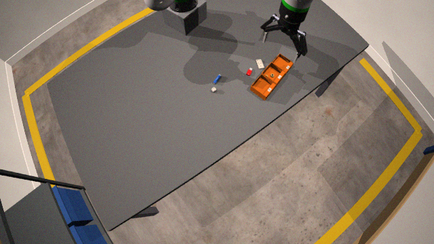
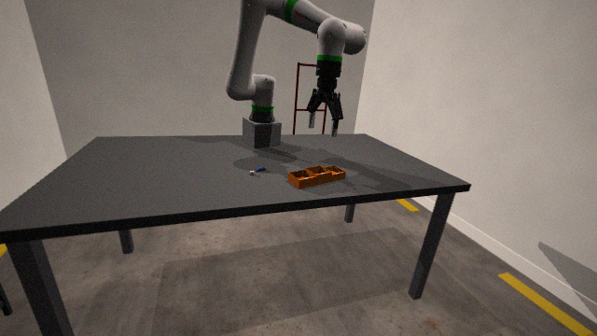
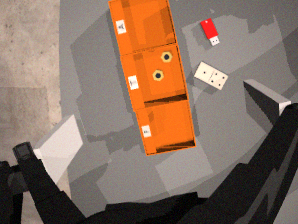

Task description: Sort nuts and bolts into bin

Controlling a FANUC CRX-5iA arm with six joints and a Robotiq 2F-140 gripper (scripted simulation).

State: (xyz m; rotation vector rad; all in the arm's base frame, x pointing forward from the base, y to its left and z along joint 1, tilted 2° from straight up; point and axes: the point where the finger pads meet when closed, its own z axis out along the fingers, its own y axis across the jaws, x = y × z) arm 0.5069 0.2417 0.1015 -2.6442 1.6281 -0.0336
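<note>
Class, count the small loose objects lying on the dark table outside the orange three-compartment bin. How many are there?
4: a blue cylinder, a small beige cube, a red block and a pale domino-like tile, the last two beside the orange bin. Others may be hidden under the arm.
</note>
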